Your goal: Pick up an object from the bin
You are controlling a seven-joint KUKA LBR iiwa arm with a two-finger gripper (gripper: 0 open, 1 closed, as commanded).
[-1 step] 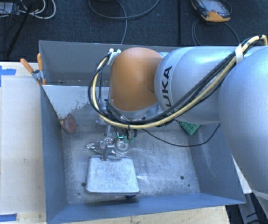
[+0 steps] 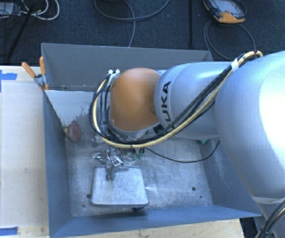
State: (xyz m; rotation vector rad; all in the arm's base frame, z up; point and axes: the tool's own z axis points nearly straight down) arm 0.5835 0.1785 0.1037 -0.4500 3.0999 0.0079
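My gripper (image 2: 110, 166) hangs below the arm's orange cover, left of the bin's middle. It stands over the far edge of a flat grey rectangular pad (image 2: 120, 187) that lies on the bin floor toward the near wall, and it seems to touch that edge. The pad's far edge shows in the gripper's grasp. A small reddish-brown round thing (image 2: 74, 132) lies to the far left, near the left wall and apart from the gripper.
The arm comes in from the right and covers the right and far parts of the bin. A small dark thing (image 2: 138, 209) peeks out under the pad's near edge. A green bit (image 2: 140, 152) shows just beneath the arm's cables.
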